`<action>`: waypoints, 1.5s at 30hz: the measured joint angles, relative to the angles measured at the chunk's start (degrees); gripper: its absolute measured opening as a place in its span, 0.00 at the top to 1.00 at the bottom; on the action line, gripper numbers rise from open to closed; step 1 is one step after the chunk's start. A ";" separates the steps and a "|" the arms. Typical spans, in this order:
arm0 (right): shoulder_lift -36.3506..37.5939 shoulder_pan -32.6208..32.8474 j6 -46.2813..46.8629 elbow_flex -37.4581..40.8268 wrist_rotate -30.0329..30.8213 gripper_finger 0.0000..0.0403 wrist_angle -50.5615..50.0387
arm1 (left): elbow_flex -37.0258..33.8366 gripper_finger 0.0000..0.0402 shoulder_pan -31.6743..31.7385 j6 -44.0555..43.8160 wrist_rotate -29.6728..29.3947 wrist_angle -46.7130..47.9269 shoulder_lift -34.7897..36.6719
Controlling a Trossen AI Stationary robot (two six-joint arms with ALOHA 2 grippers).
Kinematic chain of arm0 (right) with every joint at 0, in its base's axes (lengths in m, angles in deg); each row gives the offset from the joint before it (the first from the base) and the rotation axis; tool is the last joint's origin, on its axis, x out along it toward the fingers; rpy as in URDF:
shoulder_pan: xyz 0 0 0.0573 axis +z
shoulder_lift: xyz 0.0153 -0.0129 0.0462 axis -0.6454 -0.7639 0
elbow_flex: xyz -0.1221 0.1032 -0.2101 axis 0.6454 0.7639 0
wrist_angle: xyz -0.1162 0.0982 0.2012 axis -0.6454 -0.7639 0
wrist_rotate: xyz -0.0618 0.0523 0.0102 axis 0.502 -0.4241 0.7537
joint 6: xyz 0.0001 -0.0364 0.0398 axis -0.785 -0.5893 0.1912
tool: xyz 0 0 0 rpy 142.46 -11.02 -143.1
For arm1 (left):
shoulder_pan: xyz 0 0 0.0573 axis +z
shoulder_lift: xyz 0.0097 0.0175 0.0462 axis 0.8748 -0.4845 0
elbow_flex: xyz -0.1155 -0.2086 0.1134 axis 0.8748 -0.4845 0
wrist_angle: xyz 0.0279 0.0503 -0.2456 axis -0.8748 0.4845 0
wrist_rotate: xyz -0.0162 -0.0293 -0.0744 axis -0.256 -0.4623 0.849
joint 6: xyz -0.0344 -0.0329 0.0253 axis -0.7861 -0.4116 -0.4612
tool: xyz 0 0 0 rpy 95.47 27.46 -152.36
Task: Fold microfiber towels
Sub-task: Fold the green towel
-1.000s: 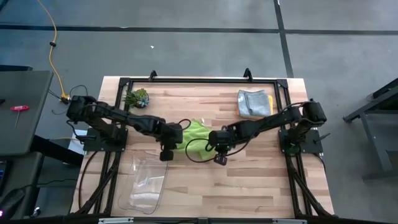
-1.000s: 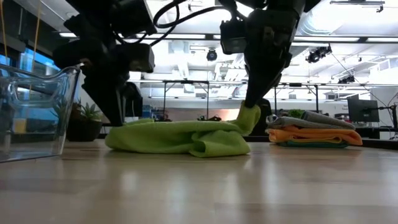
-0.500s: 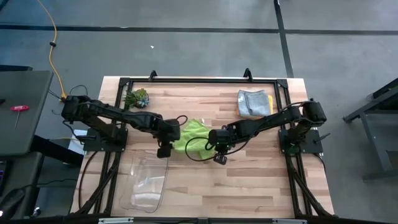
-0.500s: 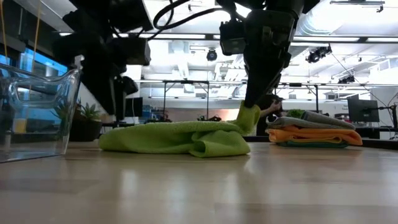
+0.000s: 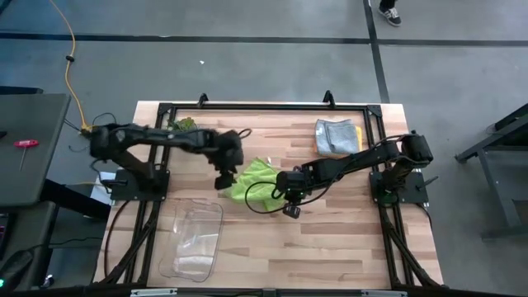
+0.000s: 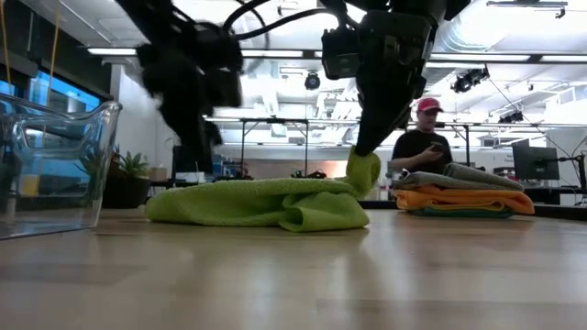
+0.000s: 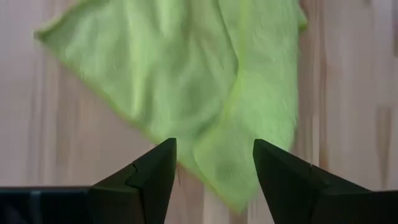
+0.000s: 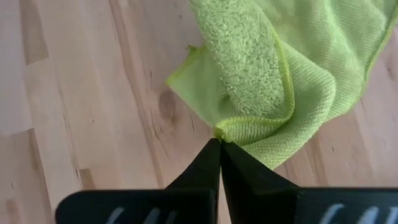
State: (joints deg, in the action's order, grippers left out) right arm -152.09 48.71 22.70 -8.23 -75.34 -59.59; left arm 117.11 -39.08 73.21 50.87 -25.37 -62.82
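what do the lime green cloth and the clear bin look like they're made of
Lime green cloth: apparently soft microfiber, matte; it shows a nubby looped pile, a finer flat weave on its other face, a stitched hem, and limp folds. Clear bin: probably rigid plastic, glossy; see-through walls with bright highlights and a rounded rim.

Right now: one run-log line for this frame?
left gripper: open, above towel | right gripper: shut on lime green towel edge | folded stack: far right

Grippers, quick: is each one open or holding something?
Left gripper: open, empty, above the lime green towel.
Right gripper: shut on the lime green towel's edge.
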 joint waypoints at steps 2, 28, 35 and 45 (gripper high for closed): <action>0.00 0.00 0.39 0.00 -0.18 1.00 0.19 | 3.16 0.51 2.02 1.61 3.46 1.63 -4.66; 0.00 0.00 0.62 0.00 0.33 1.00 2.54 | 14.01 0.55 5.53 -8.02 16.65 18.54 -24.51; 0.00 0.00 0.52 0.00 0.35 1.00 2.69 | 14.54 0.55 3.58 -7.52 17.78 19.65 -23.42; 0.00 0.00 -0.99 0.00 1.03 1.00 3.11 | 15.03 0.55 2.67 -6.37 20.04 20.79 -18.64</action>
State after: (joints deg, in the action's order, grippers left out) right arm -152.09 48.71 21.72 -8.23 -74.32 -56.49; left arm 132.15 -36.41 66.85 70.91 -4.59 -81.46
